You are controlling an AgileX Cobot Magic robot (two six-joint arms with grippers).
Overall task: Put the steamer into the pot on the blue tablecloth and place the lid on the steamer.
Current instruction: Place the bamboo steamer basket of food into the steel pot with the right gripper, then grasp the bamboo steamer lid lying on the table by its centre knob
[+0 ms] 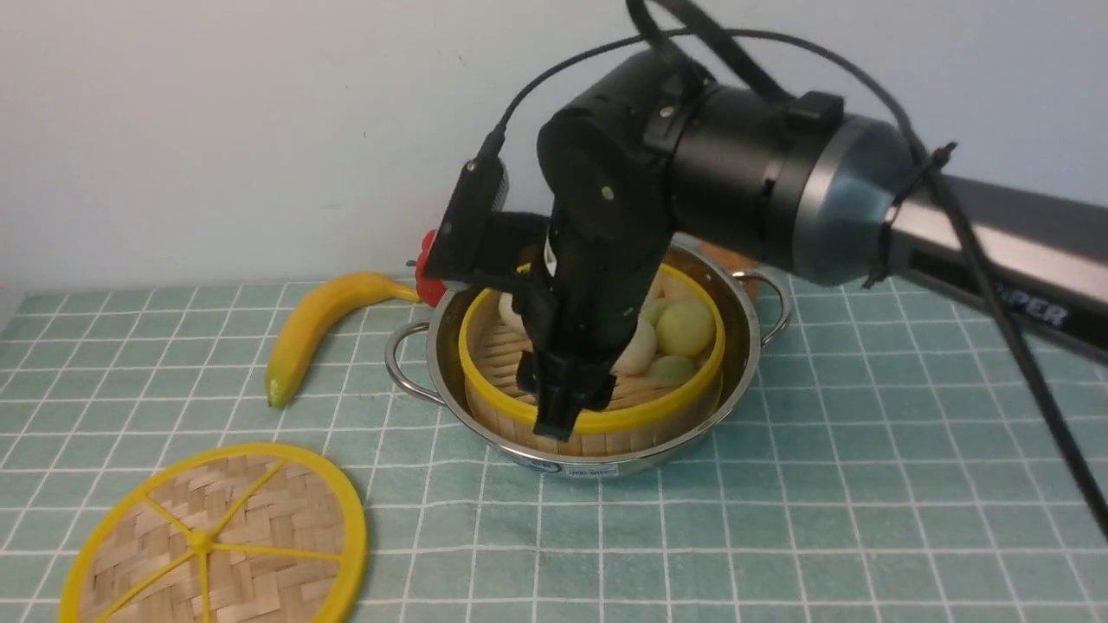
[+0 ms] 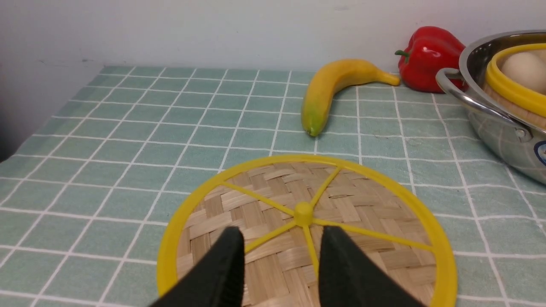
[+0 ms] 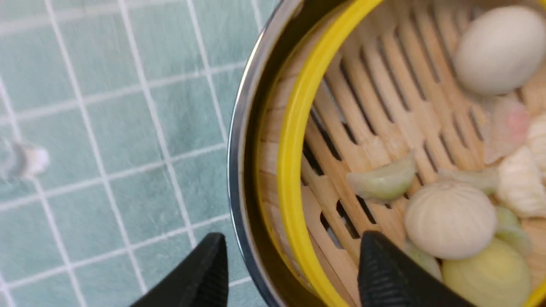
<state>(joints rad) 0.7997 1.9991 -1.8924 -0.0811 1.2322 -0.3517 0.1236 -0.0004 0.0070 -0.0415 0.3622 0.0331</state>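
Note:
The steamer (image 1: pixel 658 414), holding toy buns and dumplings, sits inside the steel pot (image 1: pixel 640 463) on the blue tablecloth (image 1: pixel 779 519). My right gripper (image 1: pixel 563 411) is open and points down at the near rim. In the right wrist view my right gripper (image 3: pixel 294 245) straddles the walls: one finger is inside the steamer (image 3: pixel 384 106), the other is outside the pot (image 3: pixel 241 149). The lid (image 1: pixel 225 536) lies flat on the cloth at the front left. My left gripper (image 2: pixel 281 232) is partly open, short of the lid (image 2: pixel 341 204); it is out of the front view.
A banana (image 1: pixel 312 329) lies left of the pot, and a red pepper (image 2: pixel 431 55) stands behind it near the wall. The right arm's body hides the pot's back left in the front view. The cloth's left edge shows in the left wrist view.

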